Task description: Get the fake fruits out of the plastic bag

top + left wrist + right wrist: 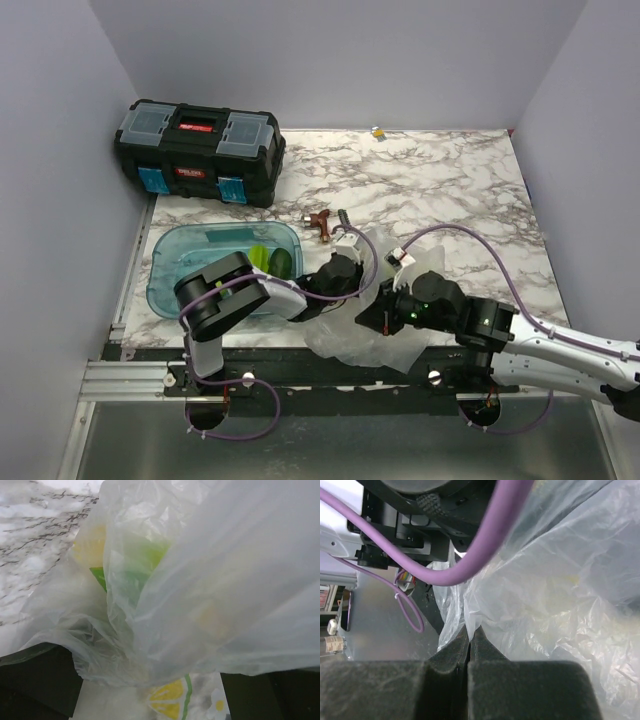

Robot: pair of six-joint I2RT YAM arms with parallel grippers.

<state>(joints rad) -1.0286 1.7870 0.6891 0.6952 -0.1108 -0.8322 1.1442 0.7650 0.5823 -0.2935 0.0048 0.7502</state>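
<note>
Top view: bag (345, 345) lies crumpled at the near edge of the bench (450, 190), between the two arms.

Right jaws: pressed together on a fold of bag film. In the right wrist view the film runs down into the slit between the pads (520, 690).

Left jaws: spread. In the left wrist view the two dark fingers (35, 680) sit at the bottom corners, well apart. Film drapes across the gap and nothing is pinched.

Through that film, ahead of the left jaws and up-left of centre, is a yellow-green blur (92, 547). I judge it a fruit inside the bag, but it is too blurred to give its long axis. The lemon marks (167, 700) lower down are print.

Tray (170, 255), left of the bag, holds a dark green fruit (283, 264) beside a long lime-green one (258, 256).

Judgement: the left arm (300, 295) is nearer the contents, while the right only anchors the bag. I cannot tell where the bag's mouth lies. The left jaws must get past the film before closing, or they will pinch plastic.
</note>
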